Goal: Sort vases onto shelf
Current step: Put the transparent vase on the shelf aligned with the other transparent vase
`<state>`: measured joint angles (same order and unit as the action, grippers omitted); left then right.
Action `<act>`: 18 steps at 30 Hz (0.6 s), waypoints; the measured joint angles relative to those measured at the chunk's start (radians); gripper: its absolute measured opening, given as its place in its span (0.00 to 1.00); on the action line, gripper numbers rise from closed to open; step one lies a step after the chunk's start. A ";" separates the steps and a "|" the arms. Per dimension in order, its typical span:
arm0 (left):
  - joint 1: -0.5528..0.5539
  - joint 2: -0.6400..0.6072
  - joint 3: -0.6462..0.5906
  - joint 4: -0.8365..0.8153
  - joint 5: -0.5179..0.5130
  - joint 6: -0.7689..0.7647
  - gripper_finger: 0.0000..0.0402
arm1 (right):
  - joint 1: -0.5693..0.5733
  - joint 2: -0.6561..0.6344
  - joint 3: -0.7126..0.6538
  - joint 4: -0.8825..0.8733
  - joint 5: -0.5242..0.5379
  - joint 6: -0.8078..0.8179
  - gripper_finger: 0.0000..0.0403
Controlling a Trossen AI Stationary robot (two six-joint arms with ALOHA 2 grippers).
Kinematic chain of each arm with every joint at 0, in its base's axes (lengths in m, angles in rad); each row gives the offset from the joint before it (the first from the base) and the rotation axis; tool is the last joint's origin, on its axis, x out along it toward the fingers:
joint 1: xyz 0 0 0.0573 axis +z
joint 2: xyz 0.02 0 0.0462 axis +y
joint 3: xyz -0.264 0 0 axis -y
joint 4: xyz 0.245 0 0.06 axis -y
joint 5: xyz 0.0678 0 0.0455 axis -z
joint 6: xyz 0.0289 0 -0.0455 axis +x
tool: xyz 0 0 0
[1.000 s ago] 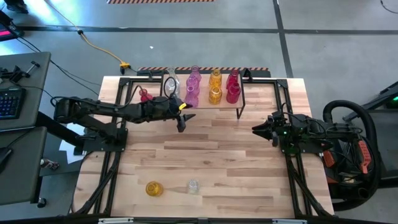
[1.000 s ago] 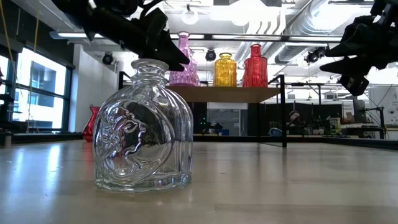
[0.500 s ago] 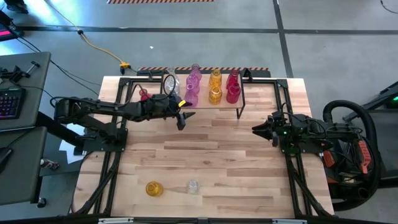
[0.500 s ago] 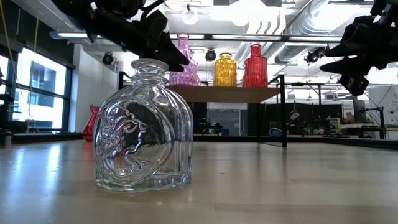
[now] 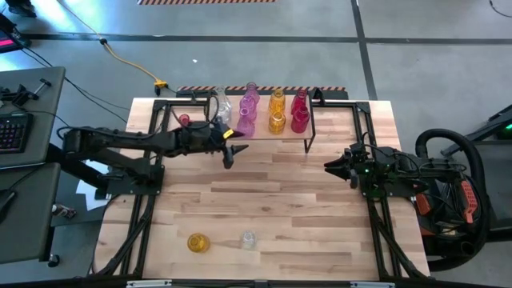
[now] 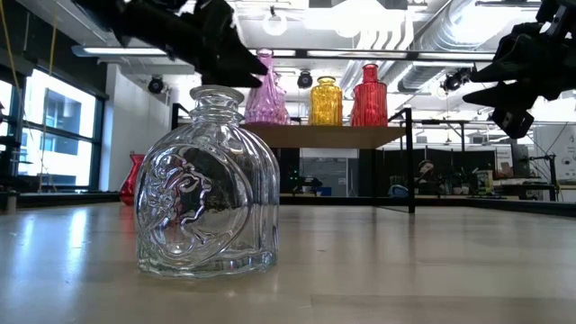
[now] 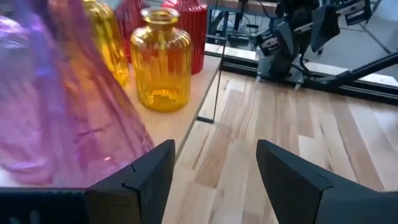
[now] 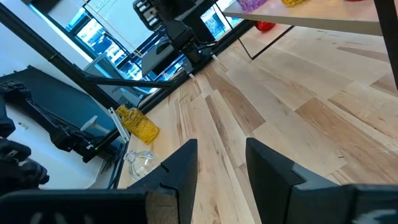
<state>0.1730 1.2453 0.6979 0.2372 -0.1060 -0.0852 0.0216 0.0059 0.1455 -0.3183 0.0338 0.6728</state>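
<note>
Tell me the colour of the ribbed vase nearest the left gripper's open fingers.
Pink-purple vase, close up in the left wrist view.

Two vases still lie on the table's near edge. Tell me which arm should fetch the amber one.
Left, probably. The amber vase lies on the left half of the table, the left arm's side; the left gripper is empty, jaws open, by the shelf. The right gripper waits empty but sits across the table.

open gripper [image 7: 214, 177] beside shelf [image 7: 189, 121] vases [image 7: 163, 59].
</note>
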 joint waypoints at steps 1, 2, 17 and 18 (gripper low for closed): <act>0.000 -0.020 0.000 -0.018 -0.004 0.000 0.54 | 0.000 0.000 0.000 0.000 0.000 0.000 0.29; 0.000 -0.041 0.000 -0.038 -0.010 0.000 0.54 | 0.000 0.000 0.000 0.000 0.000 0.000 0.29; 0.005 -0.461 -0.152 -0.111 -0.088 0.038 0.54 | 0.000 0.000 0.000 0.000 0.000 0.000 0.29; 0.005 -0.493 -0.177 -0.106 -0.088 0.023 0.54 | 0.000 0.000 0.000 0.000 0.000 0.000 0.29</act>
<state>0.1783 0.7520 0.5206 0.1310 -0.1941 -0.0624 0.0216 0.0059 0.1455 -0.3183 0.0338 0.6727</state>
